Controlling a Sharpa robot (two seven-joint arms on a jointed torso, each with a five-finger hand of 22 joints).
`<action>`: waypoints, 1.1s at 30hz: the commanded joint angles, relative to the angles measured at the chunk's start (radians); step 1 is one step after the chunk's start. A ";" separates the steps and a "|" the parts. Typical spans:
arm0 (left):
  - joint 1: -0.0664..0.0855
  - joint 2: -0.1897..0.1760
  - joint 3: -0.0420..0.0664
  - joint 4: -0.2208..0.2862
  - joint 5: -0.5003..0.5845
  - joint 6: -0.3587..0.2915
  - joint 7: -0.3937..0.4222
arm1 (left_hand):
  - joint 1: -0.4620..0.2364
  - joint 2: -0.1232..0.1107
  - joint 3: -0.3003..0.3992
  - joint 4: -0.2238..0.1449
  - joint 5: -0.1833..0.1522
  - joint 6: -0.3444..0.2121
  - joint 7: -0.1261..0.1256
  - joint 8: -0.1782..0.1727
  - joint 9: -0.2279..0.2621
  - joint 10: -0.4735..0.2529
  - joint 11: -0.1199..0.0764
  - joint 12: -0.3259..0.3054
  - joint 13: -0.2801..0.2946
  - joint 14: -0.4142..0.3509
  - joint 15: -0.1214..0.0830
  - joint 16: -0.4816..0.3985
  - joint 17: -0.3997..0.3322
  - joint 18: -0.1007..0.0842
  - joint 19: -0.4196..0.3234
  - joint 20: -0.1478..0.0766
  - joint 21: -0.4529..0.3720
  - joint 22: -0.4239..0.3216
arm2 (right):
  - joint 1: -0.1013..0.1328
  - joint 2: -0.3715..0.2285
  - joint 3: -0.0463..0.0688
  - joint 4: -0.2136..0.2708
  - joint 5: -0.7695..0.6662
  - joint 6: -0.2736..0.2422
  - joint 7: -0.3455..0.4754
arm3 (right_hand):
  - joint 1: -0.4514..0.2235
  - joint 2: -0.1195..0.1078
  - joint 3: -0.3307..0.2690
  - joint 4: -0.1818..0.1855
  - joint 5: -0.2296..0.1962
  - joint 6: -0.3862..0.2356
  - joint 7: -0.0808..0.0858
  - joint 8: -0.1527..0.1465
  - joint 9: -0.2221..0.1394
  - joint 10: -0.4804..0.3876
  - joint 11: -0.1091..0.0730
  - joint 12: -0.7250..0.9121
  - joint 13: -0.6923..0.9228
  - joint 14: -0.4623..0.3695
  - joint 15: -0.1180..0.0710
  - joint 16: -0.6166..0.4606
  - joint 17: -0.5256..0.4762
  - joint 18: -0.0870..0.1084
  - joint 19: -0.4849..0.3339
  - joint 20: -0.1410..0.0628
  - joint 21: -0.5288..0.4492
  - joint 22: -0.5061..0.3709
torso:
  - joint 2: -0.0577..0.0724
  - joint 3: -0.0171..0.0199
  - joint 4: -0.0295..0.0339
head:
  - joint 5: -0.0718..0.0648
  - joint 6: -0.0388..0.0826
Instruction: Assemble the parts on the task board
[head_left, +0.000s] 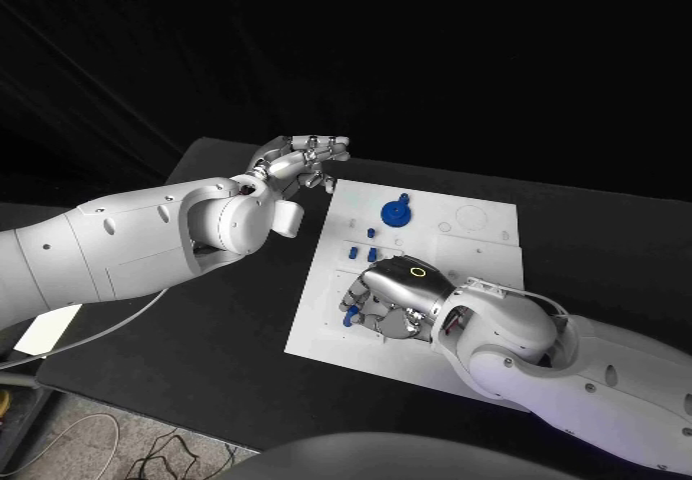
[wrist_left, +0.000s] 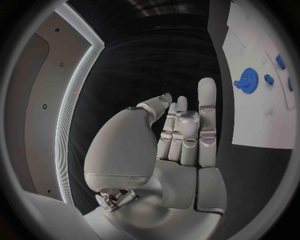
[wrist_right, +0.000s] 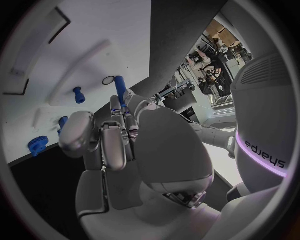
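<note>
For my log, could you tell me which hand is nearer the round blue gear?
Left hand, off the board beside the round blue gear; right hand lies further down the board.

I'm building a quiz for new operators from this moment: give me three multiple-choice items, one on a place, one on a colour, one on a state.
1. Where is the right robot hand?
A. Over the task board
B. Off the table
C. Beside the left one

2. What colour is the gear on the board?
A. Red
B. Blue
C. Green

3. What is the left robot hand holding?
A. The gear
B. A peg
C. Nothing

Answers:
1 A: the right robot hand is over the task board.
2 B: the gear is blue.
3 C: the left robot hand holds nothing, off the board's edge.
</note>
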 joint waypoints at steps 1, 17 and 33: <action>0.000 0.002 0.001 0.000 -0.005 0.021 0.005 | -0.001 0.010 0.001 -0.006 0.004 -0.008 0.001 0.003 0.000 -0.007 0.003 0.007 0.001 -0.008 -0.001 -0.001 -0.001 0.012 -0.003 0.001 -0.005 0.001 | -0.002 -0.004 -0.001 0.003 -0.020 0.009 0.009 | -0.005 -0.001 0.033 -0.030 0.005 0.001 0.005 0.007 0.001 0.041 -0.031 -0.001 -0.002 0.052 -0.002 0.004 0.001 0.006 0.001 -0.004 0.001 0.000 | -0.001 0.0004 -0.0011 | 0.000 -0.001; 0.000 0.000 0.001 -0.001 -0.005 0.023 0.004 | -0.001 0.010 0.001 -0.006 0.004 -0.008 0.001 0.003 0.000 -0.007 0.003 0.007 0.001 -0.008 -0.001 -0.001 -0.001 0.012 -0.003 0.001 -0.005 0.001 | -0.003 -0.021 0.000 0.011 -0.043 -0.001 -0.010 | -0.007 -0.001 0.035 -0.032 0.005 0.001 0.006 0.006 0.001 0.041 -0.031 -0.001 -0.002 0.052 -0.001 0.005 0.003 0.006 0.001 -0.004 0.002 0.001 | 0.000 -0.0011 0.0005 | -0.004 -0.002; 0.000 -0.001 0.001 -0.001 -0.005 0.024 0.003 | -0.001 0.010 0.001 -0.006 0.004 -0.008 0.001 0.003 0.000 -0.007 0.003 0.007 0.001 -0.008 -0.001 -0.001 -0.001 0.012 -0.003 0.001 -0.005 0.001 | -0.003 -0.019 0.001 0.009 -0.067 -0.010 -0.032 | -0.009 -0.001 0.036 -0.033 0.005 0.001 0.006 0.006 0.001 0.041 -0.030 -0.002 -0.002 0.052 -0.001 0.007 0.005 0.006 0.002 -0.004 0.003 0.002 | -0.001 -0.0012 0.0006 | -0.005 -0.004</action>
